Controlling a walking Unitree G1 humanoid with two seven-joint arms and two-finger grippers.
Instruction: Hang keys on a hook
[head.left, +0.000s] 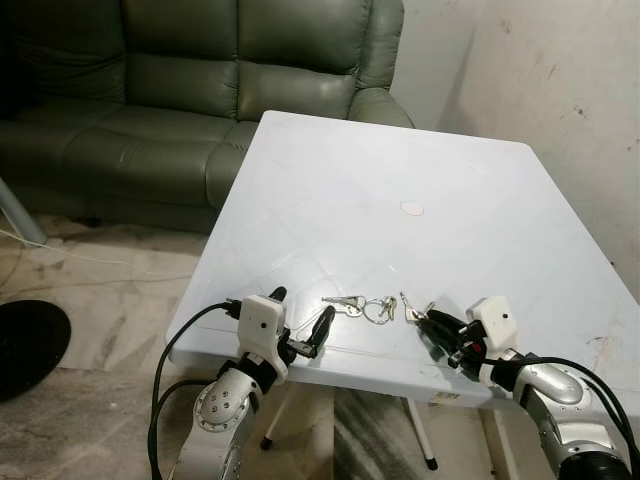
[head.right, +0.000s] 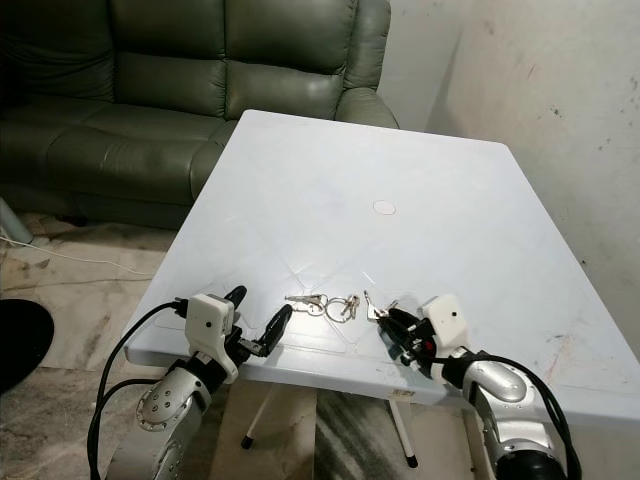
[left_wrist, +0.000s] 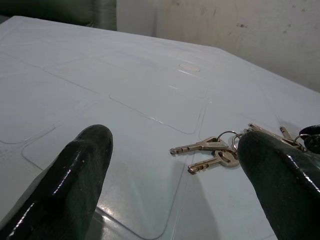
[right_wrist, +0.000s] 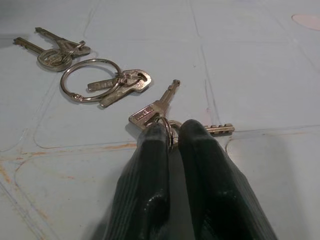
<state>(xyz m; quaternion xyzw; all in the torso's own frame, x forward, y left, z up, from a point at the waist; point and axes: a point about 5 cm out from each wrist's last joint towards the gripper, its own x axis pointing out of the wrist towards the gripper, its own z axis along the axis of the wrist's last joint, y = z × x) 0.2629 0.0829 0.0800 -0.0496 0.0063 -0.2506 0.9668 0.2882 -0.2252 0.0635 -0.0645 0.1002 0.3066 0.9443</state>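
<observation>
A bunch of silver keys lies near the front edge of the white table (head.left: 400, 150). It has two keys (head.left: 345, 303) on the left, a large ring (right_wrist: 92, 80) with small keys in the middle, and further keys (right_wrist: 155, 111) on the right. My right gripper (right_wrist: 171, 131) rests on the table, shut on a small ring at the bunch's right end. Left of the bunch, my left gripper (head.left: 300, 312) stands open at the table's edge. Its fingers (left_wrist: 80, 170) point toward the keys (left_wrist: 212, 150), with nothing between them.
A green leather sofa (head.left: 200, 90) stands behind the table on the left, and a bare wall (head.left: 570, 90) rises on the right. A small round mark (head.left: 411, 209) sits mid-table. On the floor at left lie a black round object (head.left: 25, 345) and a thin cable.
</observation>
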